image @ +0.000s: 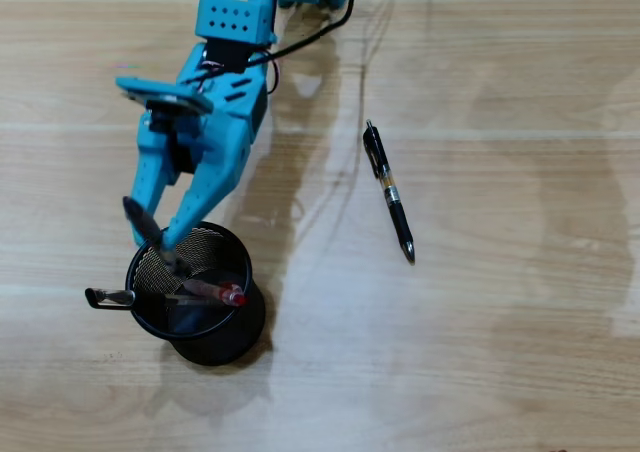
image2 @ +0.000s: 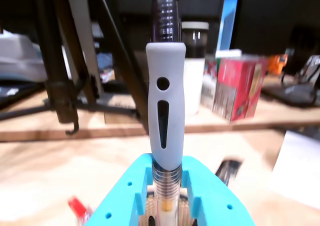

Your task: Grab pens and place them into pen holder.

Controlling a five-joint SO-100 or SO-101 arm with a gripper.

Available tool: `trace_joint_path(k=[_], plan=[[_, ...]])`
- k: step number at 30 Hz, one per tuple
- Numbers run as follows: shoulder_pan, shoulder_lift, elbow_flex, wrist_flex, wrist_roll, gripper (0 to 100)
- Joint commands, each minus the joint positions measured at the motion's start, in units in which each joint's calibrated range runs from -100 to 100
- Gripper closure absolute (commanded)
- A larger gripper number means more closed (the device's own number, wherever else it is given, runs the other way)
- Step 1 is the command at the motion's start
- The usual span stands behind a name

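Reaching down from the top of the overhead view, the turquoise plastic arm (image: 215, 82) holds its tool (image: 160, 234) right at the upper left rim of the round black wire-mesh pen holder (image: 232, 240), which stands on the pale wood-grain bench (image: 480, 352). The tool is clamped on the clear pen with the grey rubber sleeve (image2: 166, 111): in the wrist view the two turquoise jaws press against the transparent barrel from both sides, just below the sleeve, and the pen runs up the middle of the picture with its dark ribbed part above the sleeve. In the overhead view this pen shows only as a dark slanted sliver beside the tool, its lower end over the holder's opening.

Inside the holder lies the red and clear pen (image: 212, 293), tilted, its red end towards the right. A clear pen with a black cap (image: 108, 297) pokes out past the holder's left rim.

The slim black pen (image: 388, 192) lies flat on the bench, well apart to the right of the holder, its tip pointing down and slightly right in the overhead view.
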Motion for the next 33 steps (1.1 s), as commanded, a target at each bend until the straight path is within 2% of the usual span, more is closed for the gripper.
trace_joint_path(k=[1,12,17,20,26,30,33], plan=[[0.3,1.5,-2.9,-1.0,-1.3,98],[0.4,2.3,-3.4,-1.0,-1.5,97],[0.3,1.7,-3.2,-1.0,-1.5,89],[0.3,1.4,-3.2,-1.0,-1.5,88],[0.3,-5.7,-1.9,-0.4,-1.0,89],[-1.0,-16.7,8.5,-0.3,-0.9,91],[-4.1,-27.8,22.2,0.5,0.6,98]])
